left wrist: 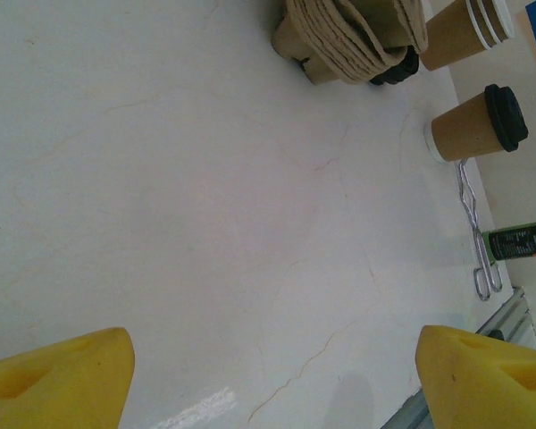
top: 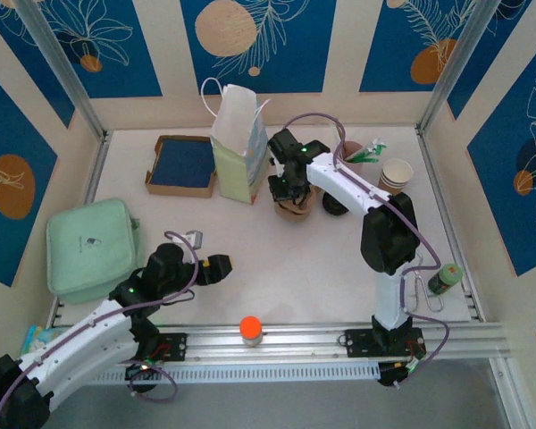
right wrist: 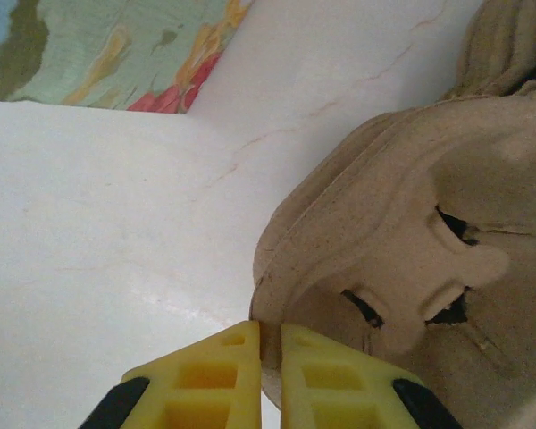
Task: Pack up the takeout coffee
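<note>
White table (top: 277,259), blue-patterned walls (top: 259,36) behind.
Right jaws pinch the cup carrier (top: 294,202) by its rim, beside the paper bag (top: 239,147); left jaws hang released, near left.

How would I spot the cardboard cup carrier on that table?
Start at the tall white and pale-green paper bag standing at the back. Just right of it sits the brown moulded-pulp cup carrier, pinched by the right gripper. Unlike the smooth paper cups nearby, it is lumpy.

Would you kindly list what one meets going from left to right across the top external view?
green pouch → cardboard box → paper bag → cup carrier → stacked paper cups → green bottle
</note>
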Tool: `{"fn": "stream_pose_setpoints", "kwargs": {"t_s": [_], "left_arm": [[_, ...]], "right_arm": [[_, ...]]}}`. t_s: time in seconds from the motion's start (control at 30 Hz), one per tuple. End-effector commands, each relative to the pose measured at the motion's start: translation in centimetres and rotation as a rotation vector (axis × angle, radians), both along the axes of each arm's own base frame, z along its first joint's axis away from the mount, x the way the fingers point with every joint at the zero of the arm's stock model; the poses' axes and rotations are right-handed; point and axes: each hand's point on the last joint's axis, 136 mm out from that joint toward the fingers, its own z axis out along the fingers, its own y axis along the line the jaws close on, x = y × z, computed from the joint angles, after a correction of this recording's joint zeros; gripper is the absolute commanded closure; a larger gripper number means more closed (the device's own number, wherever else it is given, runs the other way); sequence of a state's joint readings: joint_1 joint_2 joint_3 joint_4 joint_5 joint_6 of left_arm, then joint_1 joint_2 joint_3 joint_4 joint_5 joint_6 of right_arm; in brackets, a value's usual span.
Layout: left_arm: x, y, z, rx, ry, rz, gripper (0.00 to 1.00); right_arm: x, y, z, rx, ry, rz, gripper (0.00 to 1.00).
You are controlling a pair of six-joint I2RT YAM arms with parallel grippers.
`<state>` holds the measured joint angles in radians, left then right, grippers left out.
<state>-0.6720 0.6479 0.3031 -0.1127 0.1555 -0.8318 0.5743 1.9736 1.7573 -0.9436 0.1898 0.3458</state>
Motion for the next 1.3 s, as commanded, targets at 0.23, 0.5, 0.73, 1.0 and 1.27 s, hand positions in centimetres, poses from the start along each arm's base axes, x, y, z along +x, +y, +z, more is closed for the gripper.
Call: {"fn": "stream_pose_setpoints", "kwargs": {"t_s": [0.23,0.5,0.73,1.0,1.27], "left_arm": [[0.2,0.3,0.1,-0.006,-0.013,0.012,0.18],[0.1,0.3,0.2,-0.009,-0.014,0.01,0.18],[0.0,0.3,0.5,-0.017,-0.019,0.009,0.18],[0.4,-0.1,1.1,-0.024,-0.034,0.001,0.19],[3.0,-2.4,3.0,-0.003,-0.081,-0.042,0.24]], "right_arm": [[-1.1,0.9,2.1,0.145,0.038,-0.015,0.9],[-1.5,1.0,2.6,0.181,0.043,-0.015,0.91],[-1.7,0.9,2.8,0.212,0.046,-0.017,0.91],[-2.2,0.5,3.1,0.215,0.048,-0.009,0.91],[-3.3,1.9,3.7,0.344,0.087,0.027,0.91]]}}
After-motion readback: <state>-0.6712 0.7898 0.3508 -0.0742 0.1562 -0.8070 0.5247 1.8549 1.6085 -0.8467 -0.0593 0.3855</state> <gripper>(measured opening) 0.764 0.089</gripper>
